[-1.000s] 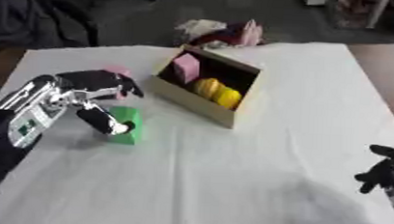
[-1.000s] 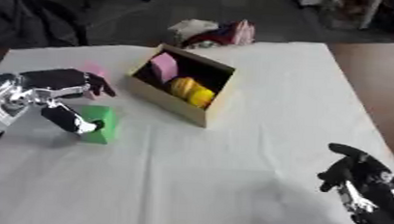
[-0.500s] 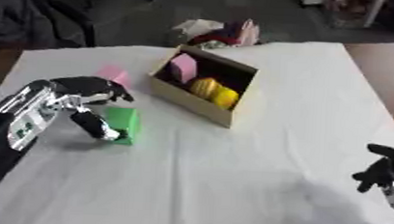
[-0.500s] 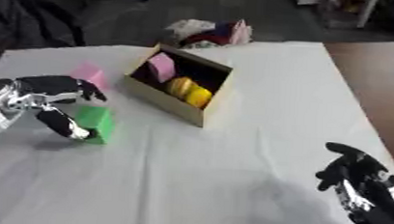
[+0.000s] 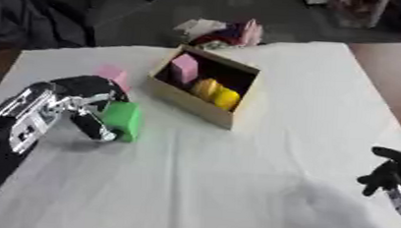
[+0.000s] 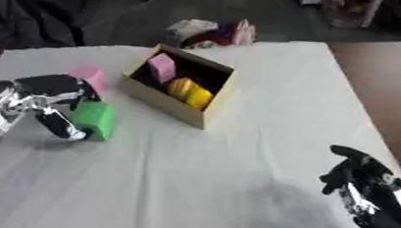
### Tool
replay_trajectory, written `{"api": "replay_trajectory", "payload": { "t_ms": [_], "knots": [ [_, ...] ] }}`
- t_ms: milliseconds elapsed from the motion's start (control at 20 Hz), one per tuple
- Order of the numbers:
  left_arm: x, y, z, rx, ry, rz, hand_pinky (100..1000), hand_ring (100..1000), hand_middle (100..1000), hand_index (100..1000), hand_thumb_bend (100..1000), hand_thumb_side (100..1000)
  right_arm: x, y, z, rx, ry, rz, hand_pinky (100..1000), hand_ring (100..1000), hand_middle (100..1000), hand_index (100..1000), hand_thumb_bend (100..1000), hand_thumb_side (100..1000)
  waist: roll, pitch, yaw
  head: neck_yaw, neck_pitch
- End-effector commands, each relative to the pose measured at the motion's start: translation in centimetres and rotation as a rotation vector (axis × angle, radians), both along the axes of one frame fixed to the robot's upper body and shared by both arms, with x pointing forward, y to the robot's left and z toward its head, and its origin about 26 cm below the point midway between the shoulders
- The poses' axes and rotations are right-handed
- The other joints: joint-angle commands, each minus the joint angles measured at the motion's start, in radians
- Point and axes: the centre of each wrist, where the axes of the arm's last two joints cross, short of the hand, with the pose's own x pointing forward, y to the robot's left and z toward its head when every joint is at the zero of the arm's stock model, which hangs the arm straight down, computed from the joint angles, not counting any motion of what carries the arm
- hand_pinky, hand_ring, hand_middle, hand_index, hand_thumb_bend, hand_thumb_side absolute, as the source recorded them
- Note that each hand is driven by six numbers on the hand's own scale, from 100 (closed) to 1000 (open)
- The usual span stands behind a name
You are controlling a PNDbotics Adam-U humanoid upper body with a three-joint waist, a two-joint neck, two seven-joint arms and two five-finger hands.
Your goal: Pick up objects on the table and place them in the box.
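Observation:
A green block (image 5: 123, 120) lies on the white table left of the wooden box (image 5: 196, 103). My left hand (image 5: 82, 101) is closing round it, fingers on its top and thumb at its lower left side. A pink block (image 5: 115, 75) lies just behind the hand. The box holds a pink block (image 5: 185, 68) and yellow pieces (image 5: 215, 91). My right hand (image 6: 355, 177) rests at the lower right, fingers relaxed, holding nothing.
A heap of pink and white cloth (image 5: 218, 32) lies behind the box at the table's far edge. The white cloth (image 5: 260, 188) covers the table; brown tabletop (image 5: 387, 71) shows at the right.
The whole picture has shifted, so the camera has moved. My left hand has moved lower round the green block. The right hand stays where it was.

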Motion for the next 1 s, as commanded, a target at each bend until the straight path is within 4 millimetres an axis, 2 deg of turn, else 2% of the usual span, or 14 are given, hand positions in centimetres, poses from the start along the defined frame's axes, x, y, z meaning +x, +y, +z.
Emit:
{"api": "replay_trajectory", "payload": {
  "t_ms": [50, 200, 350, 650, 800, 1000],
  "knots": [
    [-0.4, -0.4, 5.4, -0.033, -0.161, -0.036, 666, 472, 427, 603, 143, 285, 0.1, -0.4, 0.5, -0.019, -0.018, -0.004, 688, 471, 489, 838, 100, 413, -0.001, -0.017, 0.002, 0.004, -0.009],
    [0.7, -2.3, 8.1, -0.096, -0.267, -0.056, 665, 474, 437, 610, 145, 266, 0.0, -0.3, 0.4, -0.02, -0.012, 0.005, 688, 471, 489, 838, 100, 415, -0.002, -0.021, 0.0, 0.012, -0.008],
    [2.9, -4.3, 8.4, -0.139, -0.326, -0.051, 672, 486, 451, 626, 179, 262, 0.0, -0.1, 0.3, -0.018, -0.009, 0.017, 688, 470, 489, 838, 100, 417, -0.005, -0.022, -0.007, 0.021, -0.011],
    [6.8, -7.2, 4.8, -0.125, -0.364, -0.017, 682, 532, 510, 692, 206, 267, 0.1, 0.5, 0.4, -0.005, -0.007, 0.039, 688, 470, 490, 838, 100, 425, -0.011, -0.016, -0.028, 0.048, -0.014],
    [7.6, -8.0, 3.2, -0.129, -0.378, -0.013, 689, 547, 529, 717, 229, 263, 0.1, 0.6, 0.4, -0.003, -0.006, 0.044, 688, 470, 490, 838, 100, 427, -0.009, -0.014, -0.035, 0.081, -0.02],
    [7.9, -8.6, 1.8, -0.1, -0.365, -0.033, 722, 609, 614, 828, 319, 280, 0.1, 0.6, 0.4, -0.004, -0.007, 0.047, 689, 470, 490, 839, 100, 425, -0.008, -0.015, -0.038, 0.12, -0.019]
  ]
}}
